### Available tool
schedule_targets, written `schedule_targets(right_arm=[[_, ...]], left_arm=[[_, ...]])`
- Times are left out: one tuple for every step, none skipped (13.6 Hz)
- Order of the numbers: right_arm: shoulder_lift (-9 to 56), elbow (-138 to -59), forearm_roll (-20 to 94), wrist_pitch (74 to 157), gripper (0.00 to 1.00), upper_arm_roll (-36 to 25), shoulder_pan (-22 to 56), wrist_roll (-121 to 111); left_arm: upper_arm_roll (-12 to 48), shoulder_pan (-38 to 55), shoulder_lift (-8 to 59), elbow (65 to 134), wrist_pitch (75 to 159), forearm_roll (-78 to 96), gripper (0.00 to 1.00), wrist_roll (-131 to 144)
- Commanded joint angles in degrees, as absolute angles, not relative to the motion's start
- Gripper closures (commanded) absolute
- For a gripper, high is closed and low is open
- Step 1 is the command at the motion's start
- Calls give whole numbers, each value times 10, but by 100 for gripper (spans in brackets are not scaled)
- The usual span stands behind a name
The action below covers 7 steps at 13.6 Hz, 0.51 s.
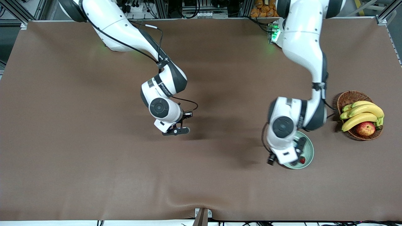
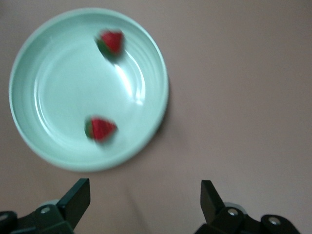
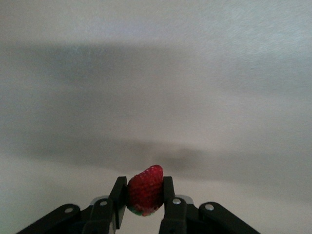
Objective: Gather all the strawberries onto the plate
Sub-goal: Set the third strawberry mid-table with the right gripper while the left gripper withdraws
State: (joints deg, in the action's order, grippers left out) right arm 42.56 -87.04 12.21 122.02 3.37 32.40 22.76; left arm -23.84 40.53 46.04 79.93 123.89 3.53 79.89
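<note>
The pale mint-green plate lies toward the left arm's end of the table. In the left wrist view the plate holds two strawberries, one near the rim and one across the dish from it. In the front view one strawberry shows on the plate; the arm hides the other. My left gripper hangs over the plate, open and empty. My right gripper is over the bare middle of the table, shut on the third strawberry, held between its fingers.
A brown wicker basket with bananas and a red-yellow apple stands beside the plate, toward the left arm's end. The brown mat covers the table.
</note>
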Motion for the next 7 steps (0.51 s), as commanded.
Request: schedule_targets(right_arm=[[433,-872,129,1230,77,27,332,231],[438,-872,129,1237,58,27,333,231],[440,-874,129,1253,50,27,333,230],[444,-879,128,1266,41,27,333,230],[444,-880,128,1273,33,27,333,230],[443,-880,128,1274,25,27,332,230],[441,-879,128,1274,18,27,328,230]], left_arm=[[-242,438,454,812,1244,38,0,817],[-242,441,454,812,1245,47,0,818],[-240,442,454,812,1250,55,0,818],[-231,442,455,812,1257,55,0,818],[-221,442,455,812,1266,54,0,818],[-216,442,456,812,1278,49,0,818],[-215,445,457,812,1287,48,0,817]])
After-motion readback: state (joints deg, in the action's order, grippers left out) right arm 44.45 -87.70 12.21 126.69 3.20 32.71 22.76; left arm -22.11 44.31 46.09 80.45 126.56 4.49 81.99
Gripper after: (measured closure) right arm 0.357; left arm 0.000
